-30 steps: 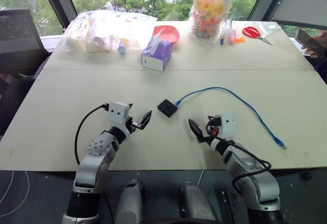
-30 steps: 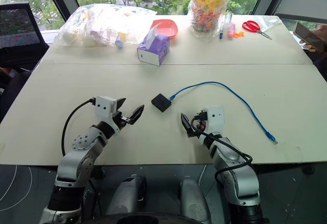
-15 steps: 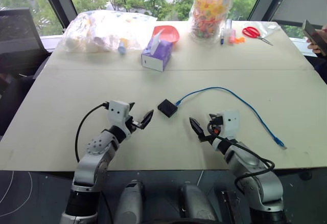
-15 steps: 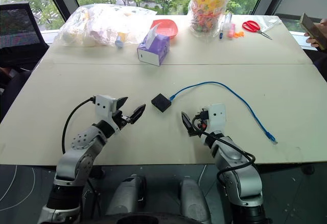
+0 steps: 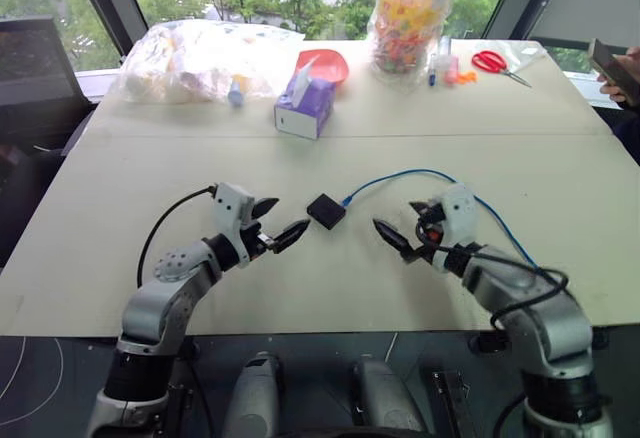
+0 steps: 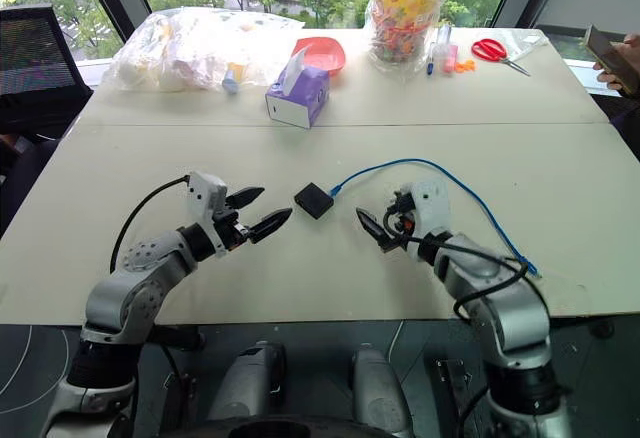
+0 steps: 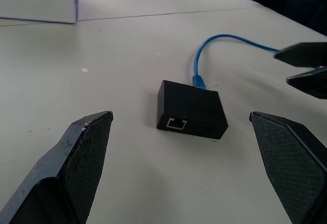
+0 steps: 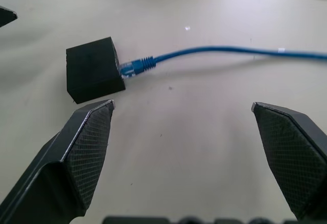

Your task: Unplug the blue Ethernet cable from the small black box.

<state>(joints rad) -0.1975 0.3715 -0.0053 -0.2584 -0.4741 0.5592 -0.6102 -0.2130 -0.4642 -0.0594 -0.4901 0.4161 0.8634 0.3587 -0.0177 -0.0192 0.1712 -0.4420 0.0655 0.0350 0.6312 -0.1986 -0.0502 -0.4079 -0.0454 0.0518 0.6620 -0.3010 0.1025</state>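
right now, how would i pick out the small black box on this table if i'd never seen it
Start at the big pale table and look to its near middle, between the two open grippers. There lies the small black box, flat and squarish, with the blue Ethernet cable plugged into its side. It is the only matte-black thing on the tabletop, far smaller than the purple tissue box further back.

Both arms now reach farther in over the table. The left gripper (image 5: 274, 230) and right gripper (image 5: 398, 239) sit nearer the small black box (image 5: 326, 211), flanking it.
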